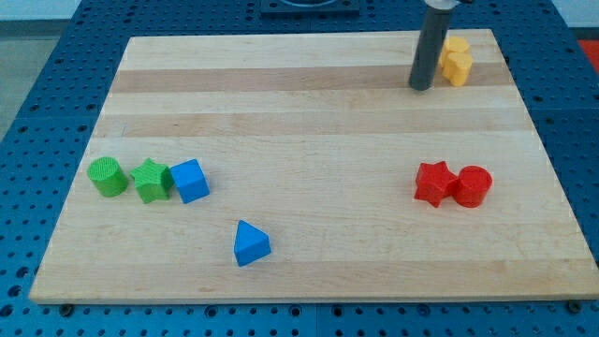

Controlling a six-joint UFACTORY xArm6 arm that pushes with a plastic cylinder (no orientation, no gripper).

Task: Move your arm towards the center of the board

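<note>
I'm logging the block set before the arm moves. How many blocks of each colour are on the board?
Green: 2, cylinder and star
Blue: 2, cube and triangular block
Red: 2, star and cylinder
Yellow: 2, blocks beside my tip
Total: 8

Rod (430, 45) cut off by view's top edge; arm above it out of sight, apart from dark sliver at top centre, too little to identify. My tip (420, 88) visible on board (299, 103), just left of yellow blocks (456, 62).

Yellow block partly hidden behind rod on its left side; exact shape hard to tell, second yellow block just in front of it.

Blue perforated table (37, 112) cut off by all four edges of view.
</note>
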